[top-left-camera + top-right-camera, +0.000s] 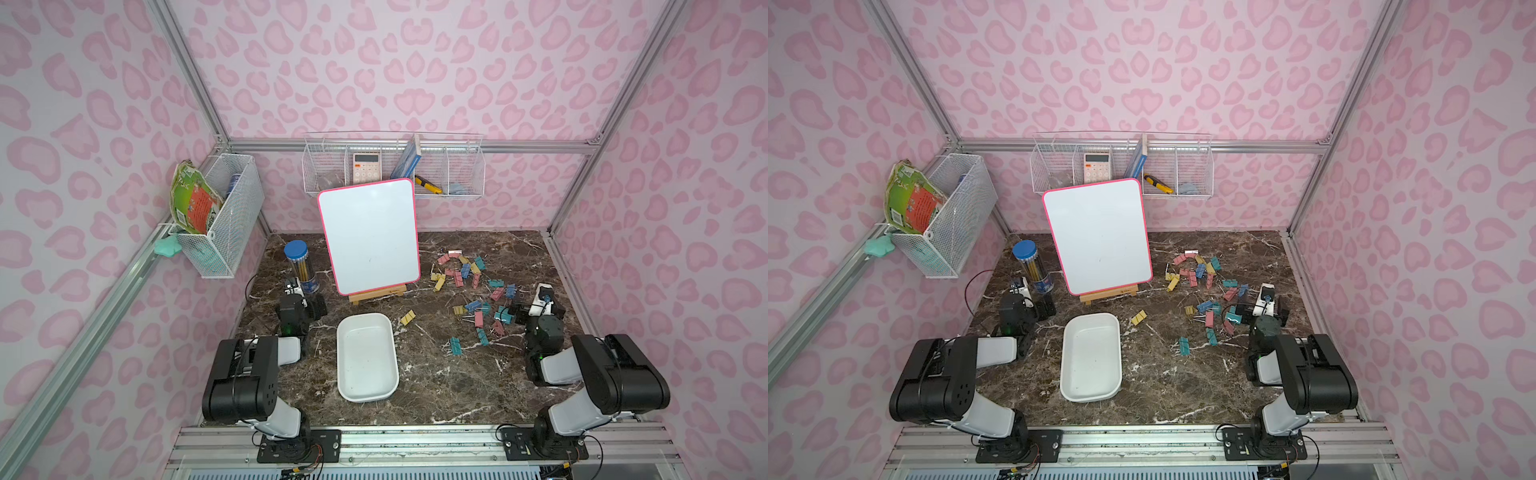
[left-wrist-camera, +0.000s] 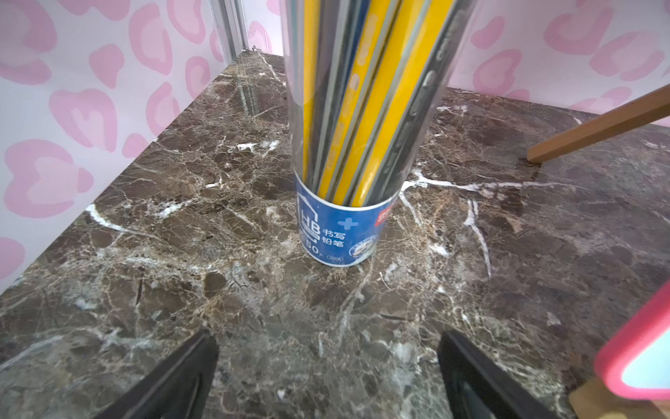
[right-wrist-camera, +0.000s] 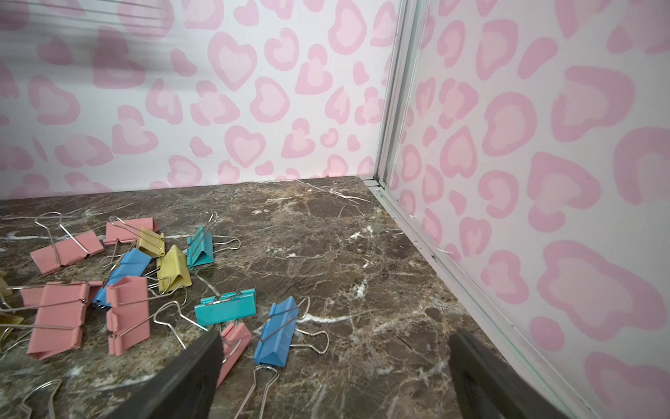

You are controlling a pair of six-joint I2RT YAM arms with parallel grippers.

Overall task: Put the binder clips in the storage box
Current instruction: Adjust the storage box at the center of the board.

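The storage box (image 1: 365,353) (image 1: 1091,357), a shallow white tray with nothing in it, lies at the table's front middle. Many pastel binder clips (image 1: 478,319) (image 1: 1209,319) are strewn over the right half of the table. One yellow clip (image 1: 407,317) lies apart, near the box. My right gripper (image 1: 538,307) (image 3: 337,341) hangs open and low at the clips' right edge. A blue clip (image 3: 277,332) lies on the table just inside one finger, and a pink clip (image 3: 234,344) is partly hidden behind it. My left gripper (image 1: 305,297) (image 2: 328,342) stands open and holds nothing, just behind and to the left of the box.
A clear pencil tube (image 1: 301,266) (image 2: 348,145) with a blue lid stands right in front of my left gripper. A pink-framed whiteboard (image 1: 370,237) on a wooden easel stands behind the box. Wire baskets (image 1: 395,170) hang on the walls. The right wall's rail (image 3: 435,254) runs close beside my right gripper.
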